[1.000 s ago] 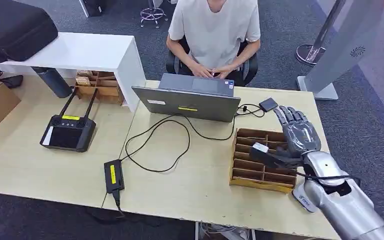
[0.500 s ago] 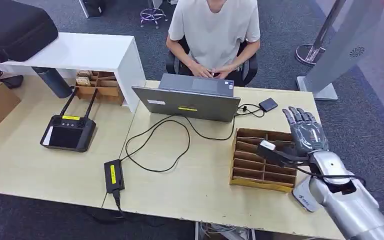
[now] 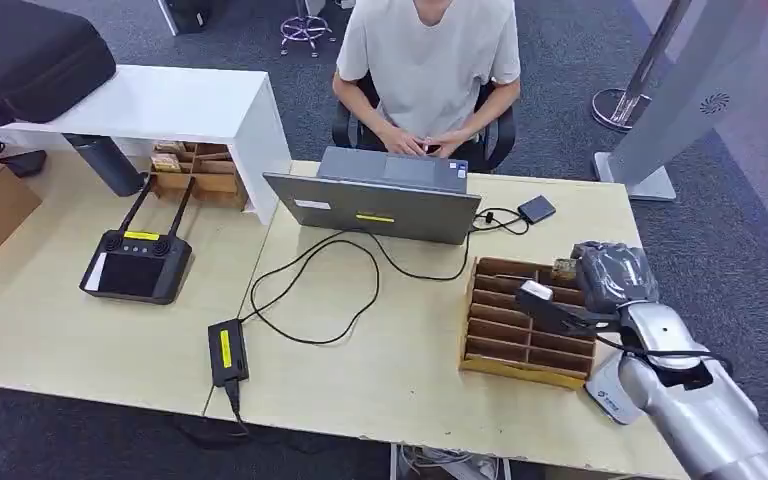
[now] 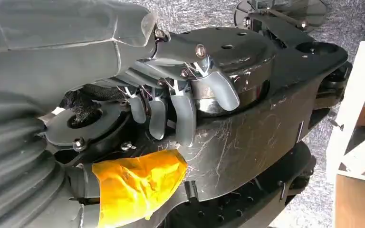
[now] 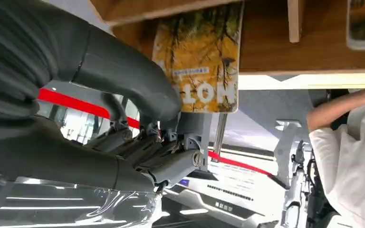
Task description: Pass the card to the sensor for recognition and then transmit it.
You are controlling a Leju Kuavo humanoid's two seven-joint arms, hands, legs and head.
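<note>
A wooden slotted card rack (image 3: 516,369) stands at the right of the table. My right hand (image 3: 610,275) sits at its far right corner with the fingers curled in. It pinches a yellow printed card (image 3: 563,268) that stands at the rack's back slot. In the right wrist view the thumb (image 5: 138,80) presses on the card (image 5: 204,52) against the rack's wood (image 5: 275,47). The sensor (image 3: 537,209), a small black square on a cable, lies beyond the rack. My left hand (image 4: 171,104) hangs by my body, fingers apart and holding nothing.
A grey laptop (image 3: 380,205) stands mid-table with a person (image 3: 430,60) seated behind it. Black cables and a power brick (image 3: 227,352) lie left of the rack. A black controller (image 3: 135,265) sits on the left table beside a white shelf (image 3: 160,100).
My right hand's fingers were spread open above the rack and have now curled in around the card at the rack's far right corner. The arm has shifted slightly right.
</note>
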